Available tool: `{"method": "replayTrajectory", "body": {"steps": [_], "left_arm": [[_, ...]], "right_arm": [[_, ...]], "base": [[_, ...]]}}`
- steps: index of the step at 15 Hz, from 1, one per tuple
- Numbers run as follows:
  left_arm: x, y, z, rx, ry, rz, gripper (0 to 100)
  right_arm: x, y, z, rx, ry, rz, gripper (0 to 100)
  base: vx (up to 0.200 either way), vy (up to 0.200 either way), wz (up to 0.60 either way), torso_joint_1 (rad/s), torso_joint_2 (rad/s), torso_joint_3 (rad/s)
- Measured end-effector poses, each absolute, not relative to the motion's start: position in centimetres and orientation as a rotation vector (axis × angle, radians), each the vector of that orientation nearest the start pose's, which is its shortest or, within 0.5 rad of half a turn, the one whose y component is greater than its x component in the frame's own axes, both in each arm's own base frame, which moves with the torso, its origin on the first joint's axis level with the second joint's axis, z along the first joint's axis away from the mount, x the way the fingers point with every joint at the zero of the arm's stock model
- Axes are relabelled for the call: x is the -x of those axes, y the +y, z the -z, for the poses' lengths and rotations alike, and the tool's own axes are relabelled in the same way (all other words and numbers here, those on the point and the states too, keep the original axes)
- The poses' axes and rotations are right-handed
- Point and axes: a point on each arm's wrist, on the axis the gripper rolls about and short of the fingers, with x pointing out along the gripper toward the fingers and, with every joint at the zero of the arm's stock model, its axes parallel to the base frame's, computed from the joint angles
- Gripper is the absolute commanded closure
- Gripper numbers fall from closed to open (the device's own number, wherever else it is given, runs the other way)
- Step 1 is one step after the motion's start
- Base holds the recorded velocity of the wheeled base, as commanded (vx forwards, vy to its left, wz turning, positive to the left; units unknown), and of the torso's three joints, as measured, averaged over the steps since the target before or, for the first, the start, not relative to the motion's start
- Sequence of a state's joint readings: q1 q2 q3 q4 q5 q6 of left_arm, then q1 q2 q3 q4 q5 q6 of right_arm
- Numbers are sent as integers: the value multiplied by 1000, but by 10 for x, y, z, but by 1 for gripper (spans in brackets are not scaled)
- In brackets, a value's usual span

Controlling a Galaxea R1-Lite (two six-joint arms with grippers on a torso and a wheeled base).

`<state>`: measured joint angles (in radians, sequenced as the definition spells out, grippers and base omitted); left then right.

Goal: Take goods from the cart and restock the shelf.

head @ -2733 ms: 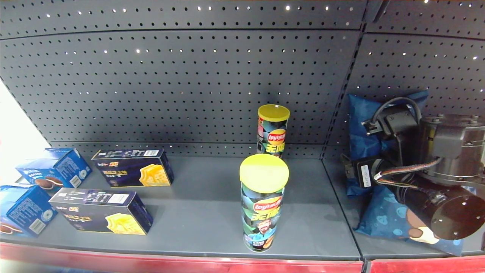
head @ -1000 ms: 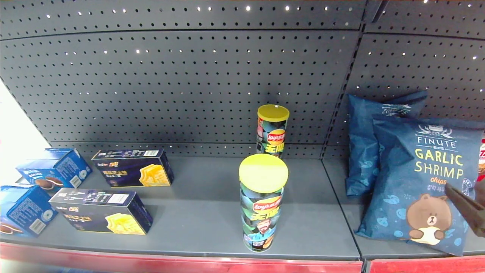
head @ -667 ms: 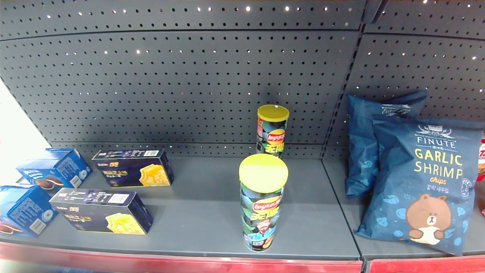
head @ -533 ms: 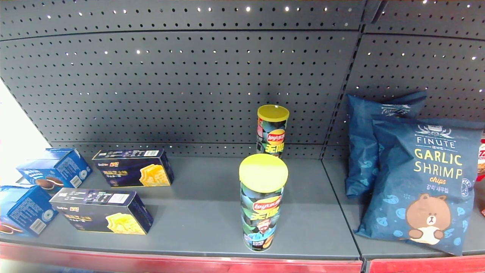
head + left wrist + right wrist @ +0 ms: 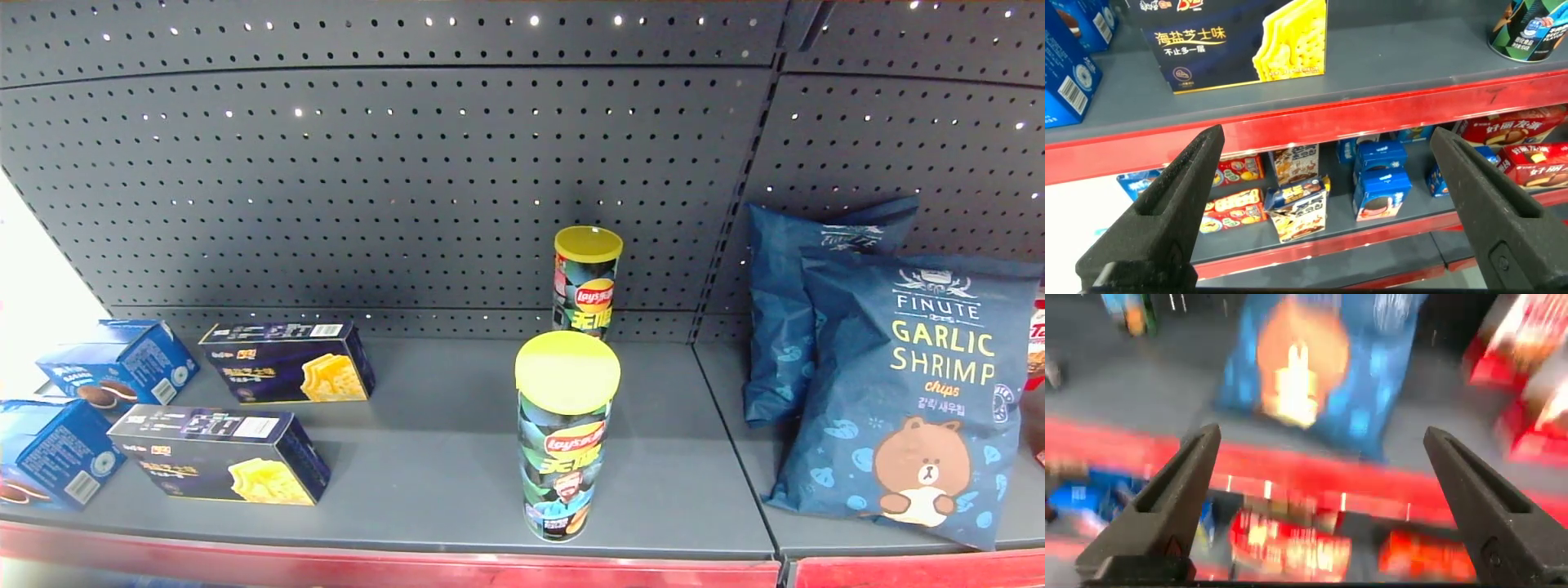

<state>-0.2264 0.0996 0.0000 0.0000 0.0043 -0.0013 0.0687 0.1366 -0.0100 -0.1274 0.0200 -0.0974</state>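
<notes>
A blue garlic shrimp chips bag [image 5: 906, 392] leans upright on the right shelf bay, against a second blue bag [image 5: 784, 310] behind it. My right gripper [image 5: 1323, 431] is open and holds nothing, a little in front of the shelf's red edge, facing that blue bag [image 5: 1315, 359]. My left gripper [image 5: 1325, 133] is open too, level with the red shelf edge [image 5: 1290, 114], below a cracker box [image 5: 1241, 45].
On the grey shelf [image 5: 441, 457] stand two yellow-lidded chip cans [image 5: 566, 437] [image 5: 586, 282], one behind the other. Two dark cracker boxes [image 5: 220, 453] [image 5: 287, 360] and two blue cookie boxes [image 5: 118, 362] [image 5: 49, 453] lie at the left. A lower shelf holds several packs [image 5: 1380, 175]. Red packets [image 5: 1527, 376] sit beside the bag.
My right arm, which stood in front of the blue bags, has drawn back out of the head view. The front chips bag is left leaning on the shelf.
</notes>
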Motion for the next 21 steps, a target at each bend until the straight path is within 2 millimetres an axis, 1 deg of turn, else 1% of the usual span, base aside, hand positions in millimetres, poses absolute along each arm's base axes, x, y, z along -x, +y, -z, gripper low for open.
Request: {"method": "replayTrajectory", "body": {"steps": [3,8,11,12,14,15,21], "left_arm": [[15,3,-77,-10,99,222,0],[15,4,-77,-10,99,223,0],[15,4,-77,-10,99,222,0],[15,3,-77,-10,99,222,0],[15,3,-77,-10,99,222,0],[15,4,-77,-10,99,222,0],[15,4,-77,-10,99,222,0]], "right_arm": [[16,1,-84,67,24,-76,0],[20,2,-83,56,1,-55,0],[20,-1,-83,54,-2,96,0],[21,-1,-83,51,-8,95,0],[22,0,-80,39,-15,5,0],[22,0,-77,27,2,-9,0],[23,0,-75,10,1,-11,0]], "base": [[0,0,0,0,0,0],[0,0,0,0,0,0],[0,0,0,0,0,0],[0,0,0,0,0,0],[0,0,0,0,0,0],[0,0,0,0,0,0],[0,0,0,0,0,0]]}}
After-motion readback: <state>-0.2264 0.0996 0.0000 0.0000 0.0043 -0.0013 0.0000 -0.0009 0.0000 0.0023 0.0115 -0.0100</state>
